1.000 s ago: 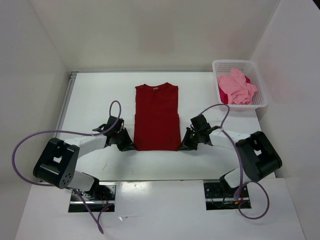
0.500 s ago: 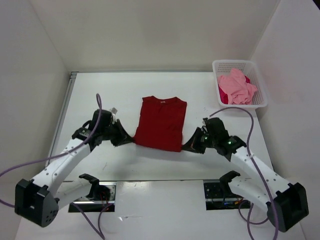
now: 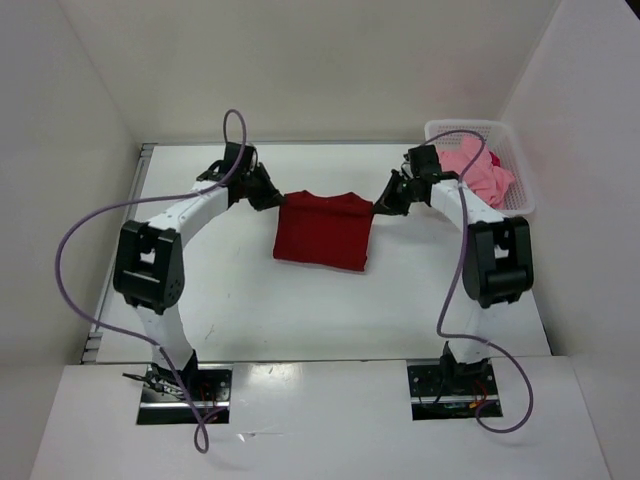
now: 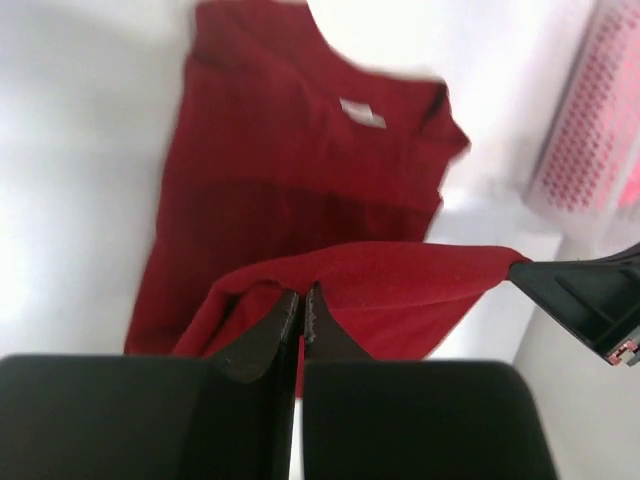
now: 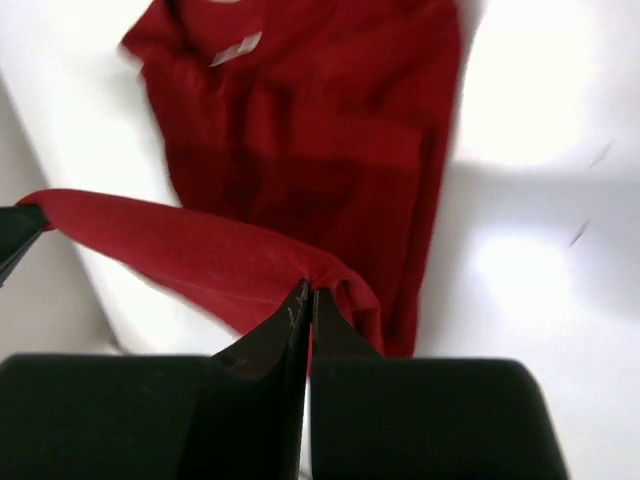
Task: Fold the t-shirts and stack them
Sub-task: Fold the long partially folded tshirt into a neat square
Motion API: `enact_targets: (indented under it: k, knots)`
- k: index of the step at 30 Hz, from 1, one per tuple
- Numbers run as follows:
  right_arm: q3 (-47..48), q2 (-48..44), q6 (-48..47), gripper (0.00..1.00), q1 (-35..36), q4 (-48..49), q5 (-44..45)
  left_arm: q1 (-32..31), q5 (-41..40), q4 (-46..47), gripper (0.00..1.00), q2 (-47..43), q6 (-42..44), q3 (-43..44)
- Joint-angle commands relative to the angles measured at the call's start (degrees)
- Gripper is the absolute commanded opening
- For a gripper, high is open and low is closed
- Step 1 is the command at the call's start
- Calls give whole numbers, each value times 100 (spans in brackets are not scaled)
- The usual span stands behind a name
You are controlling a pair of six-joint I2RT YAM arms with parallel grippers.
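The dark red t-shirt [image 3: 322,235], in the upper middle of the overhead frame on the white counter [image 3: 200,290], is light, limp cloth that sags between holds, so corners suit gripping best; left fingers [image 4: 262,335] and right fingers [image 5: 272,338] each pinch one end of its raised edge.

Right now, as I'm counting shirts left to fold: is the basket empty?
No, a pink shirt lies bunched in the basket.
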Motion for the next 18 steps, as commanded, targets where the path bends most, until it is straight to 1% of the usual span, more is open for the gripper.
enact_targets:
  k: [1,2,3,5,6,8,10,12,13,14,15,16,18]
  knots:
    - [929,609,-495,0,-146,117,245,83,-406,218,0,621,190,822]
    - [1098,811,-495,0,-146,56,246,136,-407,287,0,953,190,965]
    - [1430,1204,-495,0,-146,55,307,136,-459,288,0,1122,137,1131]
    - [1740,1523,-495,0,-207,3,368,136,-460,288,0,1612,84,1474]
    - [1872,1777,-495,0,-207,3,369,188,-460,236,0,1746,32,1806]
    - [2320,2016,-495,0,-207,3,369,250,-512,296,0,1923,-126,1985]
    - [2786,2358,-495,0,-207,-155,473,303,-565,542,6,2072,-258,2055]
    - [3023,2552,-442,1,-207,-286,561,364,-338,674,20,2230,-259,2239]
    - [3164,2692,-442,4,-207,-287,562,365,-232,675,39,2352,-259,2441]
    - [3165,2694,-382,10,-207,-287,562,365,-170,727,48,2354,-259,2530]
    - [3165,2694,-320,24,-207,-192,501,417,-82,727,55,2406,-259,2600]
    - [3165,2624,-319,30,-207,-130,501,417,-82,727,60,2302,-259,2601]
    - [3165,2492,-267,39,-207,-129,421,417,-177,999,63,2021,-259,2260]
